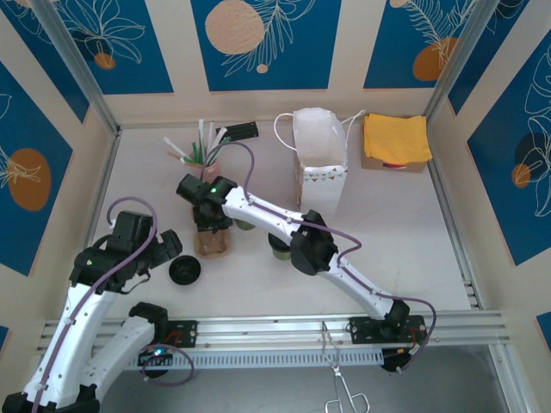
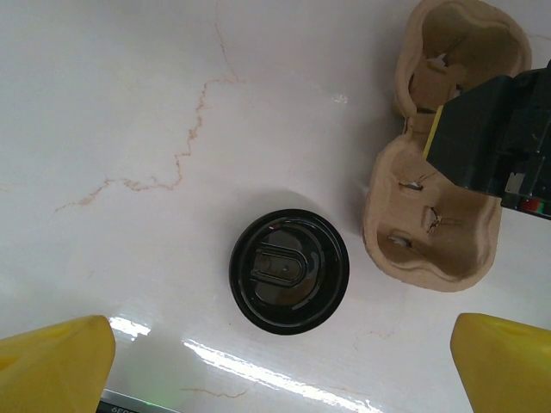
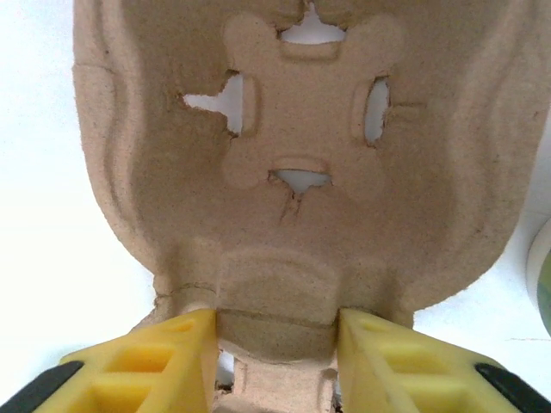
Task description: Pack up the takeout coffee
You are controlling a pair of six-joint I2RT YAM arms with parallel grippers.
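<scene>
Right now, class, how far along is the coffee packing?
Done: nothing visible; white paper bag stands apart at the back. In hand: right gripper pinches empty brown moulded-pulp cup carrier at its waist. To do: black round plastic lid lies loose under the open left gripper.

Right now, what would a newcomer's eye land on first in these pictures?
The right hand grips the pulp cup carrier by its middle bridge, left of centre. A black lid lies on the table beside it, under the open left hand. At the back stands a white paper bag.
</scene>
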